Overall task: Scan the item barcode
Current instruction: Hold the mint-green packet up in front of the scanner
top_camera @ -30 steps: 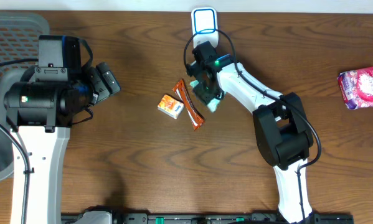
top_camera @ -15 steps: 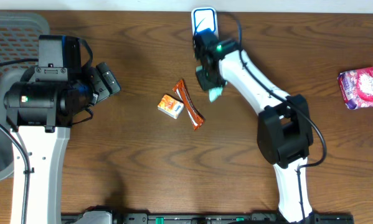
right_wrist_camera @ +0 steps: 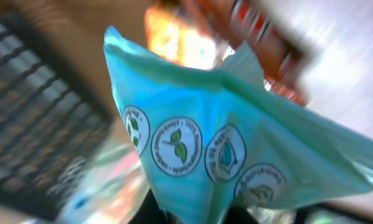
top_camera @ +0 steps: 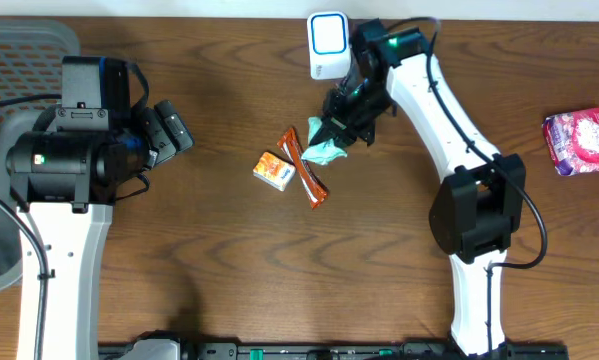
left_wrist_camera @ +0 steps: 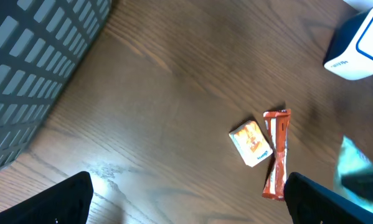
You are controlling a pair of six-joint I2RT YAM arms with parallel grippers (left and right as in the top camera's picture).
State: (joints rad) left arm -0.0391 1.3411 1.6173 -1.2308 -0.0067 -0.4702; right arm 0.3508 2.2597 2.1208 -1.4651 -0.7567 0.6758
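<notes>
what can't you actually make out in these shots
- barcode on the teal plastic packet: not visible; right wrist view is motion-blurred, overhead too small
- how the right gripper holds it: right wrist view, packet covers the fingers
- white blue-edged scanner box: left wrist view, cut by the top right edge
- print on the pink wrapped packet: overhead, too small

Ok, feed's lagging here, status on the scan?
Left gripper open, off to the side. Right gripper shut on teal packet, near scanner. Nothing in between.
</notes>
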